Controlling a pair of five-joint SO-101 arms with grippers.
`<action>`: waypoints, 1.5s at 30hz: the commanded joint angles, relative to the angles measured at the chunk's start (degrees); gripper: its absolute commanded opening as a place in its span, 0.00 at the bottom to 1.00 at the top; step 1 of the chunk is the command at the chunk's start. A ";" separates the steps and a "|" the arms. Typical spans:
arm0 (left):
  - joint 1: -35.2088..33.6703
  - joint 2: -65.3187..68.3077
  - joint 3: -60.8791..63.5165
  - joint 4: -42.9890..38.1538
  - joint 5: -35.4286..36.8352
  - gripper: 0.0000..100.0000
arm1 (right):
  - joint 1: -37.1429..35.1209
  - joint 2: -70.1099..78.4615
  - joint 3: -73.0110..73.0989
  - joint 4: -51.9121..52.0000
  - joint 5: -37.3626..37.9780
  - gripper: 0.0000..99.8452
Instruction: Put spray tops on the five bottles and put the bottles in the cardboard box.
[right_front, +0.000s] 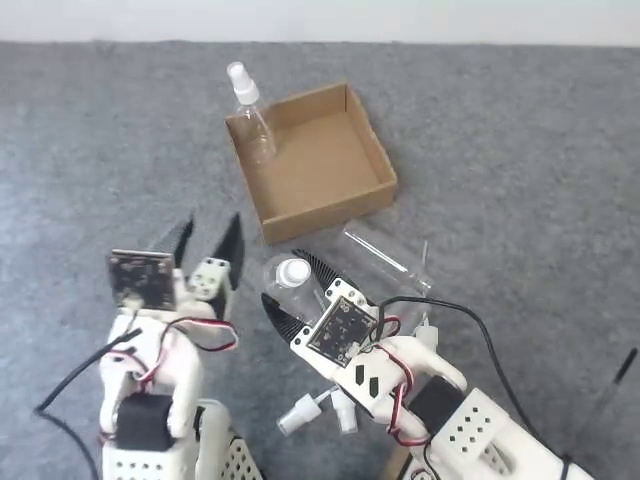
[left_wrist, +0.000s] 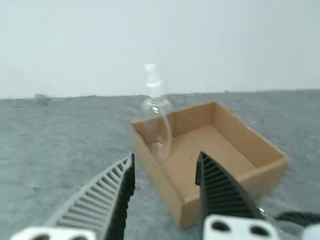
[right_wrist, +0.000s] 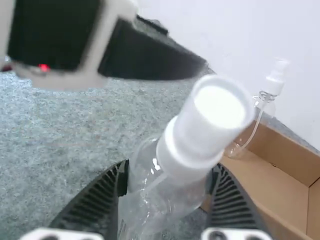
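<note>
Grey carpet (right_front: 520, 150) | cardboard box (right_front: 372, 135): one spray-topped bottle (right_front: 255, 128) upright in corner

Grey carpet (right_front: 520, 150) under plain white wall (left_wrist: 225, 40)

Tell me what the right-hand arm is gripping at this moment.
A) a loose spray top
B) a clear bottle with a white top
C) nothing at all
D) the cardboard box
B: the right gripper is closed on the clear bottle, with one black finger on each side of its body.
</note>
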 joint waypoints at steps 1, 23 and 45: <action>-5.71 -0.79 -4.00 0.00 0.79 0.19 | -0.13 -1.54 -1.32 -0.75 0.53 0.10; -18.64 -0.79 6.37 -0.18 0.79 0.19 | 6.11 -1.54 -3.34 2.86 0.35 0.10; -18.20 -0.79 16.31 -3.16 0.70 0.19 | 10.77 6.46 -34.29 14.90 0.62 0.10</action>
